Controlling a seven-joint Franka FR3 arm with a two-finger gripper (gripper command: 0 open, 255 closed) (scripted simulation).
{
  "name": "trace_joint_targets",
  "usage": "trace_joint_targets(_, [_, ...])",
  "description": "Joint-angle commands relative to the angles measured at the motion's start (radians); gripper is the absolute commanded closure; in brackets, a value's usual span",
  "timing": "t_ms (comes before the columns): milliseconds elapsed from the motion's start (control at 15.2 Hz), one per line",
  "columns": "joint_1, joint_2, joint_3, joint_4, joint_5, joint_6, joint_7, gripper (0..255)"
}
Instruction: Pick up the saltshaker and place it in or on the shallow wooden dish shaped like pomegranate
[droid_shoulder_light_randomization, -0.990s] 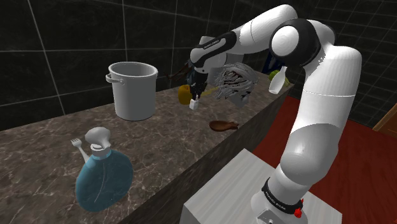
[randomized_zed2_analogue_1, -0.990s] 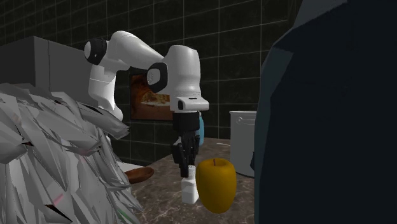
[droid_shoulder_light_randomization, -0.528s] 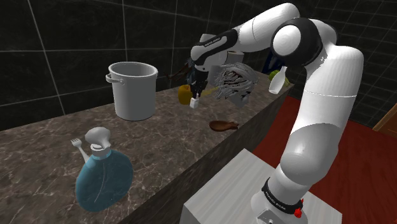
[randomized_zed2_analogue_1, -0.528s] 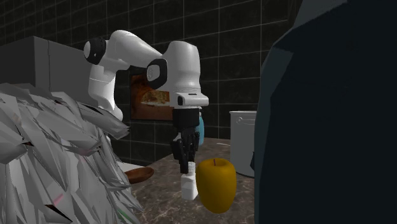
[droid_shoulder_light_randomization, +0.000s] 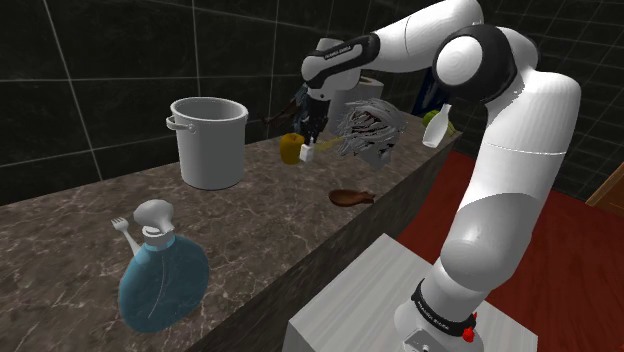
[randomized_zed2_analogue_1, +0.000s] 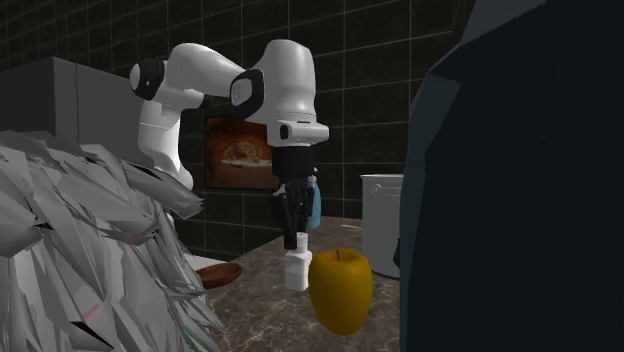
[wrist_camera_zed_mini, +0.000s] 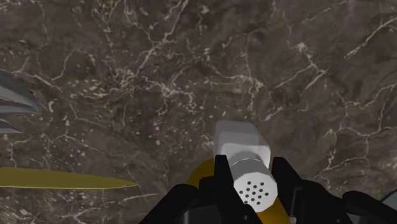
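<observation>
The only writing I can find is a line of pale lettering on the dark band of the arm (droid_shoulder_light_randomization: 470, 90) near its wrist, and more on the collar at its foot. Both are too small to read. The saltshaker (droid_shoulder_light_randomization: 308, 152) (randomized_zed2_analogue_1: 295, 270) (wrist_camera_zed_mini: 243, 145) is plain white and bears no label, only a round cap dotted with holes.

The black gripper (droid_shoulder_light_randomization: 310, 140) (randomized_zed2_analogue_1: 293, 240) (wrist_camera_zed_mini: 252, 179) points down and pinches the saltshaker by its cap, one finger on each side. The shaker hangs upright and seems to sit just off the dark veined counter (droid_shoulder_light_randomization: 80, 230). A yellow fruit (droid_shoulder_light_randomization: 290, 147) (randomized_zed2_analogue_1: 340, 290) stands just beside it.

The brown dish (droid_shoulder_light_randomization: 350, 196) (randomized_zed2_analogue_1: 218, 273) lies flat on the counter's near edge, closer to the stand (droid_shoulder_light_randomization: 370, 290) and well apart from the shaker.

In the shoulder view, a spiky grey heap (droid_shoulder_light_randomization: 365, 130) (randomized_zed2_analogue_1: 90, 250) sits to the right of the gripper, beyond the dish. Left of the gripper stands a grey pot (droid_shoulder_light_randomization: 210, 140) with side handles. Nearer and further left is a blue flask (droid_shoulder_light_randomization: 160, 285) with a grey stopper.

In the second exterior view, the heap crowds the left foreground and a dark bulk (randomized_zed2_analogue_1: 520, 180) blocks the right. The floor (droid_shoulder_light_randomization: 560, 260) beside the stand is red.
</observation>
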Motion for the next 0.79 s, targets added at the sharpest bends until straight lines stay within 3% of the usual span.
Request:
trace_joint_targets(0, [0.0, -0.01, -0.001, 0.018, -0.002, -0.028, 0.0, 255])
trace_joint_targets(528, [0.0, -0.032, -0.002, 0.087, -0.007, -0.119, 0.005, 255])
trace_joint_targets(726, [-0.001, -0.155, -0.009, -0.056, -0.024, -0.098, 0.001, 255])
